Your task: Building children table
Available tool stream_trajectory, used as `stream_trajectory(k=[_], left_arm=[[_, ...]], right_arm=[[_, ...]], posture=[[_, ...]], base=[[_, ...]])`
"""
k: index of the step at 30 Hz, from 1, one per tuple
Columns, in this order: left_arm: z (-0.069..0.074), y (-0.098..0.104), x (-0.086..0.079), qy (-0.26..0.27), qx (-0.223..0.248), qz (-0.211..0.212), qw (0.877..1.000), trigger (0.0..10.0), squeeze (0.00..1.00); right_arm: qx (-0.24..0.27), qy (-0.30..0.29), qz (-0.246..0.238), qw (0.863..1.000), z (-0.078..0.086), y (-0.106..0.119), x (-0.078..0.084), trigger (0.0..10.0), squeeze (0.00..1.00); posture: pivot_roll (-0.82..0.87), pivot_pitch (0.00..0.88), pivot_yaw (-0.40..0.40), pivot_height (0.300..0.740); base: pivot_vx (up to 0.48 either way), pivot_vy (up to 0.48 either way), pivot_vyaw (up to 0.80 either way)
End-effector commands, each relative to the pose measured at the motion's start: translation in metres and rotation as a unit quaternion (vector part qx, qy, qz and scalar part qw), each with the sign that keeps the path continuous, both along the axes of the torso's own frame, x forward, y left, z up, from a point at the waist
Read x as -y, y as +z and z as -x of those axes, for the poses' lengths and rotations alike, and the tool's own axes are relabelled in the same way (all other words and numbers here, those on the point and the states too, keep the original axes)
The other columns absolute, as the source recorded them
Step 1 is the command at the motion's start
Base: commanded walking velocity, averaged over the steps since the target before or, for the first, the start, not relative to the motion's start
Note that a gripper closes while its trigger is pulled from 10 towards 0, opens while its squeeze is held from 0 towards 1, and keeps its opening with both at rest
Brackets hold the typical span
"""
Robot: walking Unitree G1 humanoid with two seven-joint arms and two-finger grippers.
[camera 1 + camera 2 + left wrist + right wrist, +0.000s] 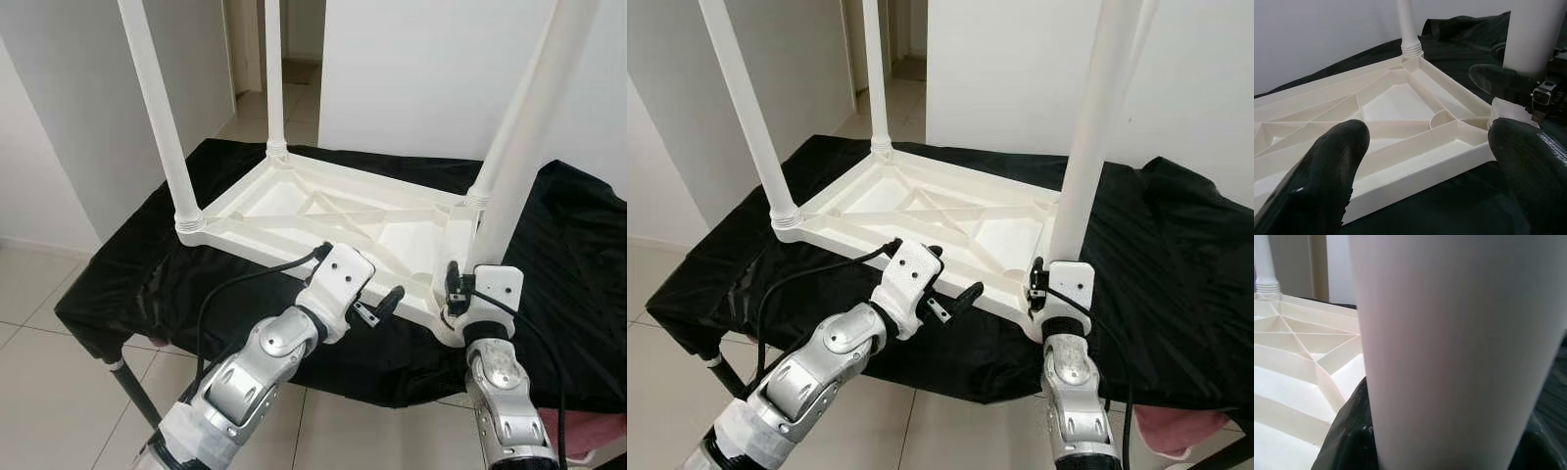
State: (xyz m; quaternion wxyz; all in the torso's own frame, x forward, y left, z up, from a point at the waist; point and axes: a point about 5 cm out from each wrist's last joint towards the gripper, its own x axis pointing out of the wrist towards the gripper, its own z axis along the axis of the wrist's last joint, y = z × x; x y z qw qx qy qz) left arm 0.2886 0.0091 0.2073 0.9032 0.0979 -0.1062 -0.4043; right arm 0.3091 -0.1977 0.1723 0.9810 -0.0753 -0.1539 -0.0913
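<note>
Locate the upturned table top (294, 211), ribbed underside up, on the black-draped table (137, 274), with its near-right corner close to the near edge. Note three legs standing in their corners: the left leg (157, 117), the far leg (274, 78) and the right leg's collar (477, 196).

Find the fourth leg (514, 176) upright at the near-right corner, pinched low on its shaft by the right tool (462, 286). Confirm this grip in the right wrist view, with black fingers (1347, 440) on either side of the white shaft.

Find the left tool (377, 305) spread wide and carrying nothing, poised just beside the near rim of the top. Treat its fingers (1327, 171) as apart from the plastic, not bracing it.

Expect these faults:
- Cross-threading or a jammed joint, if the fourth leg enters its socket off-axis.
- Rotation or sliding of the whole top on the slick cloth under any twisting load, given no bracing from the left tool.
- Tipping over the near edge, given the load at the corner closest to it.
- Slipping of the grip on the smooth shaft.
</note>
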Motion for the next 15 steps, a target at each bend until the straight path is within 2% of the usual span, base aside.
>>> stream_trajectory(k=[1, 6, 11, 13, 15], left_arm=[[0.003, -0.006, 0.003, -0.034, -0.009, -0.014, 0.999, 10.0, 0.00], [0.002, -0.006, 0.002, -0.032, -0.008, -0.016, 0.999, 10.0, 0.00], [0.001, -0.006, 0.002, -0.030, -0.008, -0.016, 0.999, 10.0, 0.00], [0.001, -0.006, 0.002, -0.030, -0.008, -0.016, 0.999, 10.0, 0.00], [0.001, -0.006, 0.002, -0.030, -0.009, -0.015, 0.999, 10.0, 0.00]], right_arm=[[-0.020, 0.011, -0.006, 1.000, 0.002, -0.011, 0.001, 10.0, 0.00], [-0.049, 0.044, -0.006, 0.998, 0.004, -0.029, -0.004, 10.0, 0.00], [-0.057, 0.051, -0.013, 0.997, 0.005, -0.034, -0.003, 10.0, 0.00], [-0.063, 0.055, -0.020, 0.996, 0.005, -0.037, -0.002, 10.0, 0.00], [-0.076, 0.059, -0.048, 0.994, 0.005, -0.042, 0.000, 10.0, 0.00]], posture=[[-0.01, 0.109, 0.036, 0.740], [-0.01, 0.113, 0.035, 0.740], [-0.01, 0.115, 0.033, 0.740], [-0.01, 0.116, 0.034, 0.740], [-0.01, 0.117, 0.034, 0.740]], base=[[0.000, 0.000, 0.00], [0.000, 0.000, 0.00], [0.000, 0.000, 0.00], [0.000, 0.000, 0.00], [0.000, 0.000, 0.00]])
